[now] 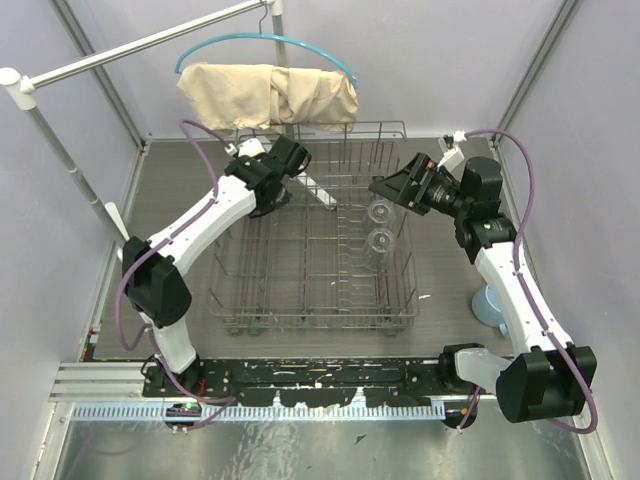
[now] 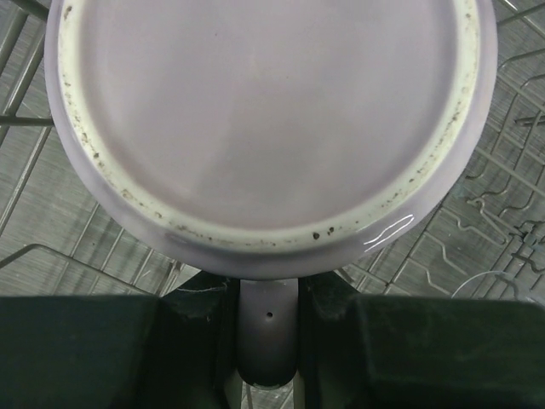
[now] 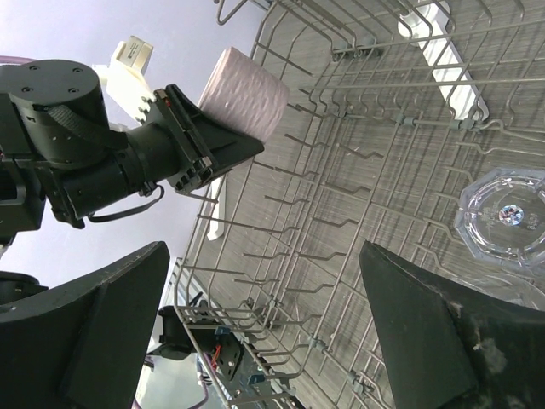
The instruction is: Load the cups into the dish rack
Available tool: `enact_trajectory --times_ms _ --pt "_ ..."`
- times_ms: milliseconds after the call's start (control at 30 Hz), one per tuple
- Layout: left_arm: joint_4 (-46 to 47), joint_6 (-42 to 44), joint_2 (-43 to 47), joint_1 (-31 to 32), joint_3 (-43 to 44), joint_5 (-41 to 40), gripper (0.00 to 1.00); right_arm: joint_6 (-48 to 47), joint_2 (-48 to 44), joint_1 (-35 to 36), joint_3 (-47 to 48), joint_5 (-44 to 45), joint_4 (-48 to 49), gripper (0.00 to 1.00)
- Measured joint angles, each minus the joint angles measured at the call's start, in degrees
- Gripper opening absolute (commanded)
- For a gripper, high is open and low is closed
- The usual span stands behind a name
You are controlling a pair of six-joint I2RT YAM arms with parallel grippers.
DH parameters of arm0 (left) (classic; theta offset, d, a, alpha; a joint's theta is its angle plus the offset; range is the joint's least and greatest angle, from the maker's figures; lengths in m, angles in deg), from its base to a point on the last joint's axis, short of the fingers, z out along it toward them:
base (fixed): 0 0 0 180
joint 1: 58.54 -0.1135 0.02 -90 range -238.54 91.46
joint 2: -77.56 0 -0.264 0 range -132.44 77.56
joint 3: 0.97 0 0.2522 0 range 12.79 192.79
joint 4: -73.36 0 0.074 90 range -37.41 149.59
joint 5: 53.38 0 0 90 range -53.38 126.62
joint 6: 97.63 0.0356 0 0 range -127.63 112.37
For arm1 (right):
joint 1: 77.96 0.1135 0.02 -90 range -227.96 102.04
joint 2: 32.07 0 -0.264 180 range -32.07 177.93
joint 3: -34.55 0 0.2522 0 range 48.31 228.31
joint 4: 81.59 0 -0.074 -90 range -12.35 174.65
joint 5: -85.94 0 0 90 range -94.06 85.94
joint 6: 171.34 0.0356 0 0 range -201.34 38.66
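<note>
Arms rise from the near edge of the tabletop (image 1: 170,190), one on each side. Near the right edge, just beside the right arm, a light blue mug (image 1: 487,303) stands on the tabletop outside the dish rack (image 1: 310,322). The grey wire rack fills the middle of the tabletop, its near wall not far from the arm bases and its far wall close to the far edge. Inside it, along the right side, two clear glass tumblers sit among the tines, one (image 1: 380,243) nearer and the other (image 1: 376,211) just behind it; whether they stand mouth up or mouth down I cannot tell. Over that right side, beyond the tumblers, the right end effector (image 1: 400,186) hangs with its jaws spread wide and nothing between them. Across from it, over the far left part of the rack, the left end effector (image 1: 292,168) is closed on the handle (image 2: 266,328) of a mauve-pink mug (image 2: 272,128), whose flat bottom faces the wrist camera. Whether the mug touches the wires I cannot tell. At the far edge a beige cloth (image 1: 270,95) hangs over a teal hanger (image 1: 300,43) above the rack's back wall.
</note>
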Motion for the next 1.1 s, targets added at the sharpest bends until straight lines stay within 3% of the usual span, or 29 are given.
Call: enact_trajectory --times_ms 1100 --pt "1.6 -0.4 -7.9 -1.9 -0.1 -1.0 0.00 0.1 -0.1 0.0 -3.0 -2.2 3.1 1.00"
